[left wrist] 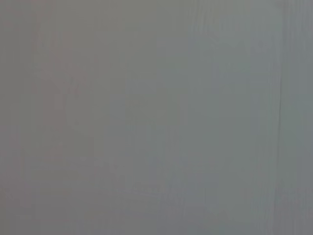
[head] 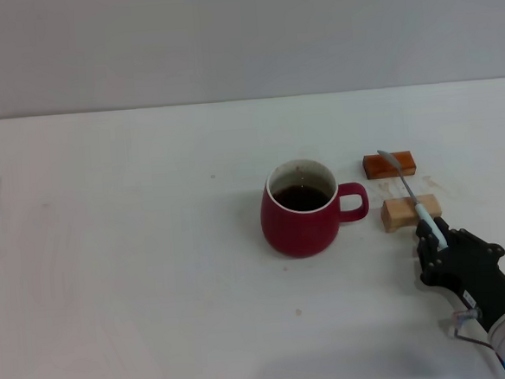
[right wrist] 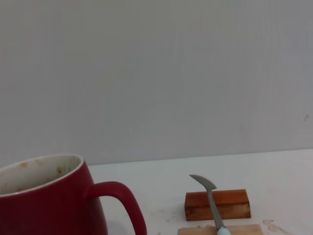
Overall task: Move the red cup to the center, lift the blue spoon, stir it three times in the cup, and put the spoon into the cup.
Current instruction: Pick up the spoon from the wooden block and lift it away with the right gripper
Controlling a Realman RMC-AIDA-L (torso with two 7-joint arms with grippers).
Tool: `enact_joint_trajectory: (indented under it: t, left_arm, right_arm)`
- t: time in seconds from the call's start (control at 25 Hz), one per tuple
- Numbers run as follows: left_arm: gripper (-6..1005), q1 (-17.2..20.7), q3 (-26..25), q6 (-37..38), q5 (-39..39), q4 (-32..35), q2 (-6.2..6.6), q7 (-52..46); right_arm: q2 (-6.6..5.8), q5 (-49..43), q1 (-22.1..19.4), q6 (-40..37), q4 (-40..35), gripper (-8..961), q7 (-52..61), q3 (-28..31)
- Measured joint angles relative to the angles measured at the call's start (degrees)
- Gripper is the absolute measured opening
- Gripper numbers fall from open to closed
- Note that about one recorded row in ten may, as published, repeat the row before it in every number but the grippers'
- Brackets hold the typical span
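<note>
Right tool (head: 435,236), black and low at the near right of the table (head: 137,276), sits at the pale handle end of the blue spoon (head: 413,199); its fingers surround that end, but whether they pinch it or stand slightly apart from it cannot be told. Most of the handle's last part shows between the black fingers in the head view. In the right wrist view the spoon (right wrist: 211,201) is cut off by the picture's lower edge, so only its silver bowl, its neck and the start of the light-blue handle show.

The right arm reaches in from the near right corner, its white forearm partly out of view, with the tool pointed away from the robot toward the spoon. The left tool appears in no view; the left wrist view shows only a flat grey surface.

The spoon lies across two small wooden blocks: its bowl rises over the dark orange block (head: 388,163) farther from the robot, and its handle crosses the pale block (head: 409,211) nearer the tool. The red cup (head: 302,207) stands upright on the table just left of the blocks, holding dark liquid, its handle turned toward them and apart from the spoon. Faint brownish stains mark the table by the blocks.
</note>
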Motion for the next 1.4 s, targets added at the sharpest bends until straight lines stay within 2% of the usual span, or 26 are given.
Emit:
enact_joint_trajectory:
  t: [1.4]
  left_arm:
    - [863, -0.4, -0.1, -0.5, 0.0, 0.0, 0.0, -0.5]
  right_arm:
    - [-0.18, 0.0, 0.0, -1.3, 0.4, 139, -1.7, 0.2]
